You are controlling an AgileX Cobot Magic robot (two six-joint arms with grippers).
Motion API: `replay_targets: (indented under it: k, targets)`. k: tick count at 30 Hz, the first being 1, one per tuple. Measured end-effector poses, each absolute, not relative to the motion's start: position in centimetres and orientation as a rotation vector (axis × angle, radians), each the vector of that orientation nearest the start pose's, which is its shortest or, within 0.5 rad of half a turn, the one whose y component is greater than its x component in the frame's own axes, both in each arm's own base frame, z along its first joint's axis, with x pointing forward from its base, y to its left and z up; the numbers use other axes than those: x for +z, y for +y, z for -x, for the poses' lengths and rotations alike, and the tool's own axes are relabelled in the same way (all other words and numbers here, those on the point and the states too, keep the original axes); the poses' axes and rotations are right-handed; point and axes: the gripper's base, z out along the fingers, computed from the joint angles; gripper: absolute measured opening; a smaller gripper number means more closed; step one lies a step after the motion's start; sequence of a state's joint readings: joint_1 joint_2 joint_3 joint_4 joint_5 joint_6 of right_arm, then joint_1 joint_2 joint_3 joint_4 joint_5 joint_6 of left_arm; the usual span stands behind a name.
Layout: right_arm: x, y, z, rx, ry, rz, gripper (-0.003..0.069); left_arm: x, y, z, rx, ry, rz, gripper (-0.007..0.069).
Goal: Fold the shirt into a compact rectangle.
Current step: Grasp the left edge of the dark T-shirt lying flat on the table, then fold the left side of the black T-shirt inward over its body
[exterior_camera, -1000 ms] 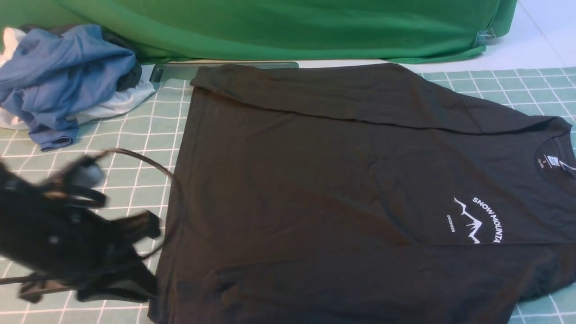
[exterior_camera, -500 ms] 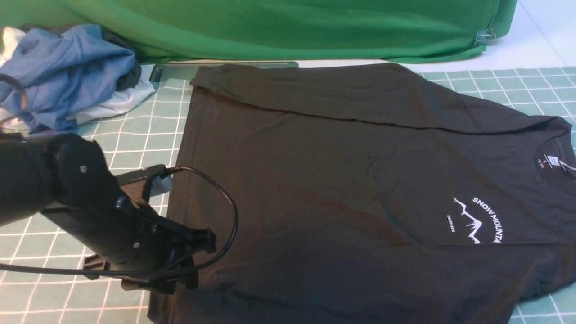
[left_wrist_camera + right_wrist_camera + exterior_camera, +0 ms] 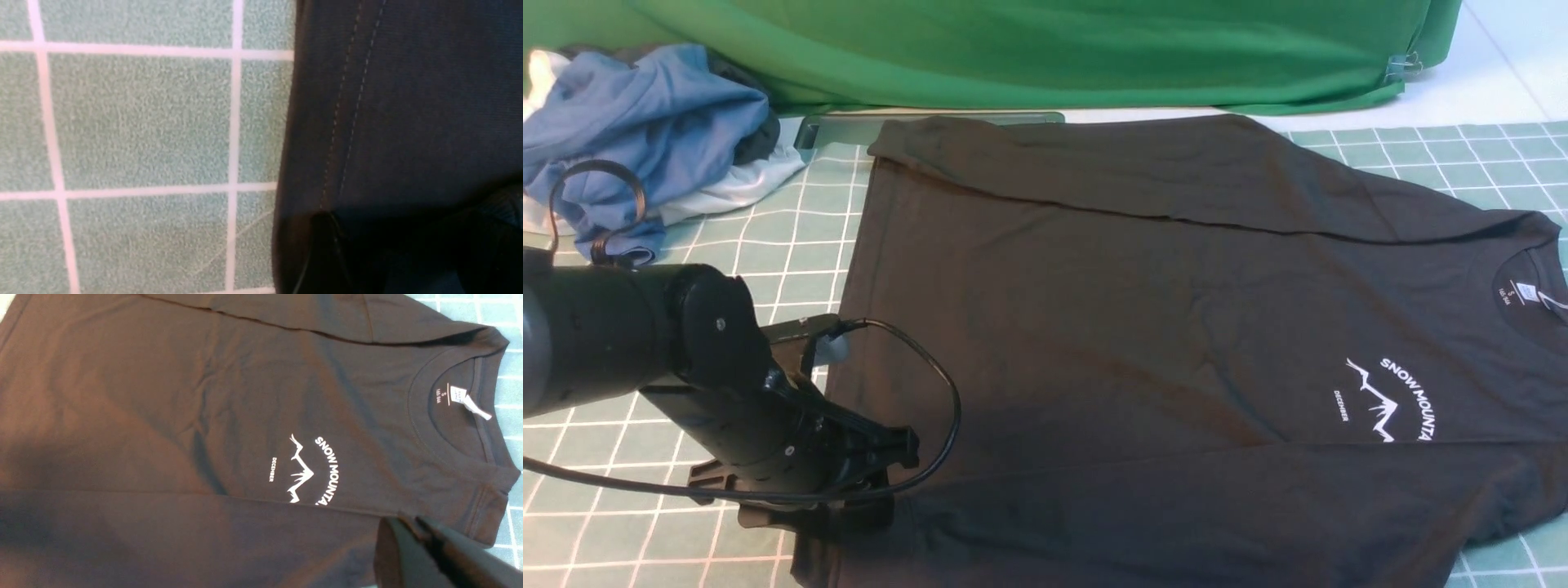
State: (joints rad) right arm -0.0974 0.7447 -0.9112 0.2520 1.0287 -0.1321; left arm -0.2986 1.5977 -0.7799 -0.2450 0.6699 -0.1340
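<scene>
Checked mat (image 3: 768, 269) holds the shirt (image 3: 1135, 286). Left gripper (image 3: 888, 478) has swung onto its hem, jaws spread and empty, ready to grasp. Right gripper (image 3: 412, 528) is pinched closed, empty.

The shirt (image 3: 1143, 327) is cut off at the front view's right and lower edges. A folded sleeve (image 3: 1176, 506) hides the end of its print (image 3: 1392, 400). The left gripper (image 3: 845, 506) covers its own jaws.
</scene>
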Motion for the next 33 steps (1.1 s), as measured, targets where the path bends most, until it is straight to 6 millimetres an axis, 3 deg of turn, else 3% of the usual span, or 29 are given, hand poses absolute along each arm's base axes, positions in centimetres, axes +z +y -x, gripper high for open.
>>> replay_targets:
  k: [6,9,13,16,19,22,26,33]
  targets:
    - [36.6,0.8,-12.2,0.201,2.314,-0.006,0.0067,16.4,-9.4,-24.9,-0.350,2.996,0.080,0.0374]
    - [36.6,0.8,-12.2,0.201,2.312,-0.007,0.0073,16.1,-9.5,-25.0,-0.360,3.011,0.097,0.0327]
    - [36.6,0.8,-12.2,0.203,2.312,-0.007,0.0077,15.8,-9.6,-25.1,-0.368,3.023,0.111,0.0215]
    - [36.6,0.8,-12.2,0.203,2.312,-0.007,0.0081,15.8,-9.6,-25.1,-0.374,3.024,0.121,0.0073]
    - [36.6,0.8,-12.2,0.203,2.312,-0.007,0.0084,16.1,-9.7,-25.2,-0.382,3.027,0.130,0.0031]
    - [36.6,0.8,-12.2,0.203,2.312,-0.007,0.0090,17.4,-9.8,-25.3,-0.402,3.017,0.135,0.0028]
    - [36.6,0.8,-12.2,0.203,2.312,-0.007,0.0090,21.6,-10.2,-26.4,-0.445,2.921,0.137,0.0028]
    - [36.6,0.8,-12.2,0.206,2.311,-0.011,0.0092,26.1,-10.8,-29.5,-0.460,2.763,0.178,0.0028]
